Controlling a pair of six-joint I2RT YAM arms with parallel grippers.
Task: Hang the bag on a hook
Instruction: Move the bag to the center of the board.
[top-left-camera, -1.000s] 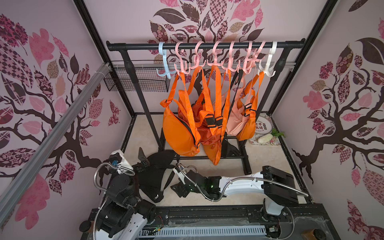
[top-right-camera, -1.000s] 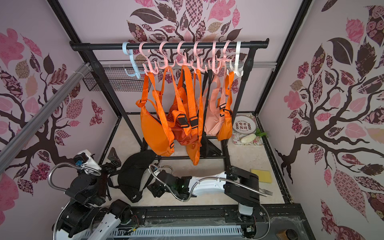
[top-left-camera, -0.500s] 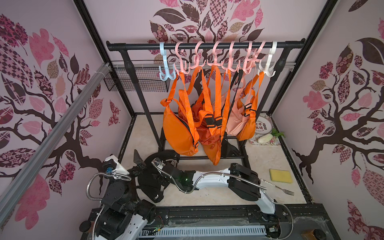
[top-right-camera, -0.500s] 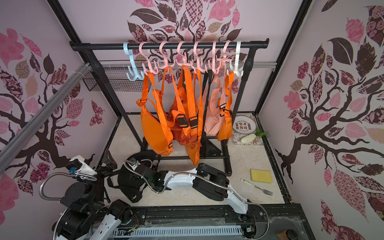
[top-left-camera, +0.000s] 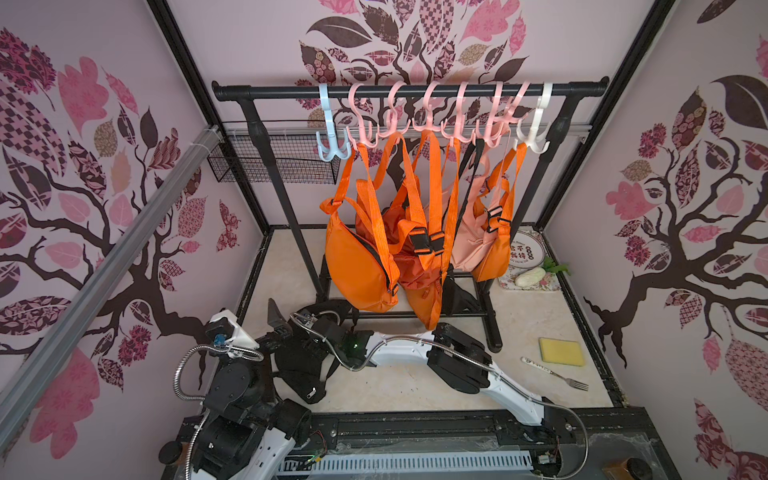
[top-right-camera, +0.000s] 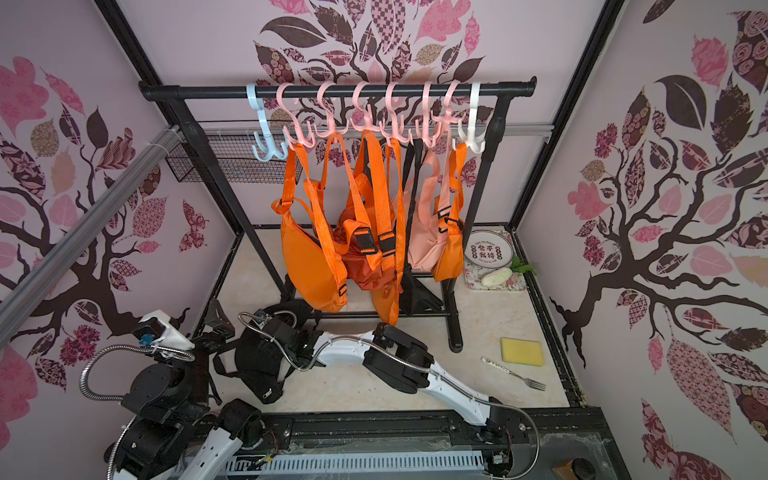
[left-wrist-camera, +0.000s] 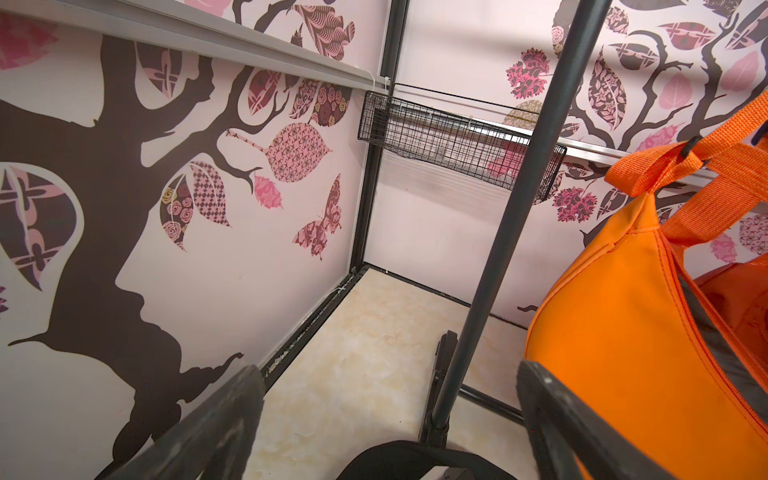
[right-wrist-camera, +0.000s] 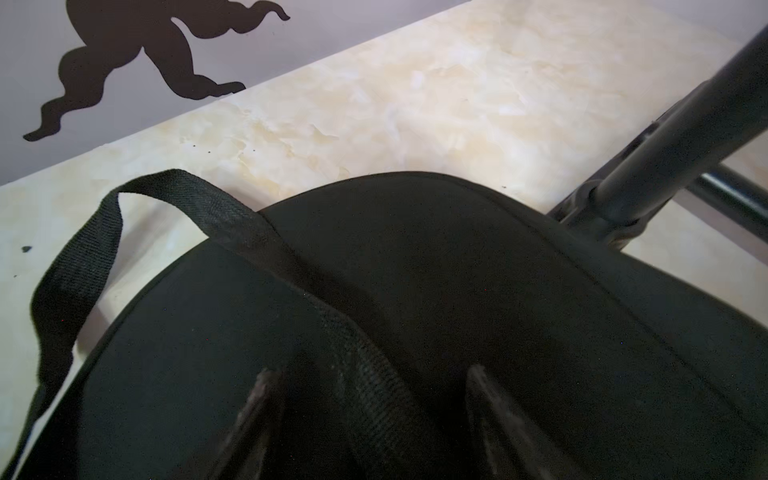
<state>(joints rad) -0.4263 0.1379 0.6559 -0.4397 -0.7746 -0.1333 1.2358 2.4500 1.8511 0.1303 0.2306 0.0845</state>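
Observation:
The black bag lies flat on the floor at the front left, next to the rack's left foot. Its strap runs across the bag's body and loops out onto the floor. My right gripper hovers low over the bag, open, with a finger on either side of the strap. My left gripper is open and holds nothing; it points at the rack's left post, with the bag's edge just below it. A pale blue hook at the rail's left end hangs empty.
The black rack carries pink hooks with several orange bags and a peach one. A white hook ends the row. A wire basket is on the back wall. A plate, yellow sponge and fork lie on the right.
My right arm has swung left across the floor and stretched out over the black bag, uncovering the sponge and fork. The left arm has shifted slightly; its gripper stays open.

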